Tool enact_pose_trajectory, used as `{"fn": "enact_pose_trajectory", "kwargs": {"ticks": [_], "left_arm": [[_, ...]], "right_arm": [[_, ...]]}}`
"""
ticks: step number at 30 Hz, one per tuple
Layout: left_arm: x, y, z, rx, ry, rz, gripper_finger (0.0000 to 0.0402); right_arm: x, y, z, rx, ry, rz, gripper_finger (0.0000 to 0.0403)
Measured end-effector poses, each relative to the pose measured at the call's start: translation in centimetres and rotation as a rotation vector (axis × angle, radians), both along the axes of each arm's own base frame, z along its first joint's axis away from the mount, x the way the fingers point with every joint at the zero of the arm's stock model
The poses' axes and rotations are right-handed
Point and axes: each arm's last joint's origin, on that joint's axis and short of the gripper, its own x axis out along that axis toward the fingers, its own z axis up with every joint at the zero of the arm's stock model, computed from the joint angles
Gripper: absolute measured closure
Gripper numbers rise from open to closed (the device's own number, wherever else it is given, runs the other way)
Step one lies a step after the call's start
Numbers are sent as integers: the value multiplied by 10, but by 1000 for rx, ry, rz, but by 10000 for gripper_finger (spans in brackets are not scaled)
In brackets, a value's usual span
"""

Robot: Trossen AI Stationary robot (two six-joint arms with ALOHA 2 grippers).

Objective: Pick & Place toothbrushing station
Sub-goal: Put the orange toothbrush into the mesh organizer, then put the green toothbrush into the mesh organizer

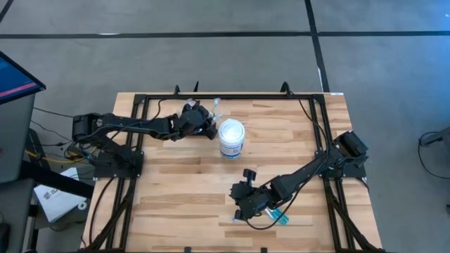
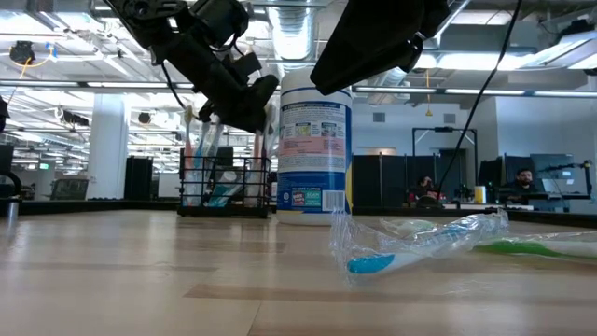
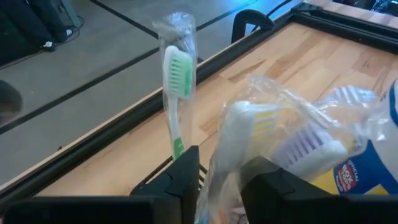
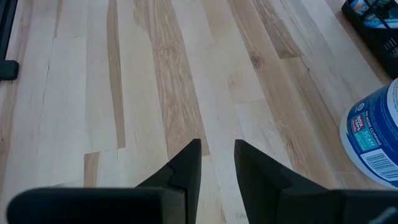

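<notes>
Since the right gripper (image 4: 217, 144) only waits low over the near part of the wooden table (image 1: 176, 197), fingers slightly parted on nothing, with a wrapped blue toothbrush (image 2: 410, 247) lying just beside it, the work belongs farther back. Past the white lidded tub (image 1: 231, 138), the toothbrushing station (image 2: 224, 187) stands near the far edge, and the left gripper (image 3: 224, 158) hangs right over it, jaws spread with a plastic-wrapped toothbrush (image 3: 249, 124) loosely between them. To finish well, I would open fully and rise straight up (the wrapper may cling to a finger), steering clear of the upright green toothbrush (image 3: 178, 68) and the tub. From above, the arm covers the rack; whether the brush's handle sits inside the mesh cannot be made out.
</notes>
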Motion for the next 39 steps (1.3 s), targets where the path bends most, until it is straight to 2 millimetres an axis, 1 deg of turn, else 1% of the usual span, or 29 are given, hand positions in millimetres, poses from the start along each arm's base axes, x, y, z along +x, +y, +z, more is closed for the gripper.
{"fn": "enact_pose_trajectory", "kwargs": {"ticks": [7,11,18,22,24,27,32,39], "left_arm": [[-3,-1,6,1,-14,-4,264],[-7,-2,17,10,-53,-4,249],[-19,-10,41,29,-134,-22,247],[-22,-17,48,33,-162,-45,250],[-23,-23,52,33,-176,-65,249],[-22,-32,55,9,-194,-145,248],[-20,-55,58,-34,-213,-302,249],[-22,-92,45,-60,-177,-443,254]], "right_arm": [[0,0,0,0,1,0,316],[0,0,0,-2,3,0,316],[0,0,0,-2,3,0,316],[0,0,0,-2,3,1,316],[-1,0,0,-3,5,1,316],[-1,0,-1,3,12,3,316],[-4,5,-1,4,25,17,316],[-12,11,-5,45,85,32,316]]}}
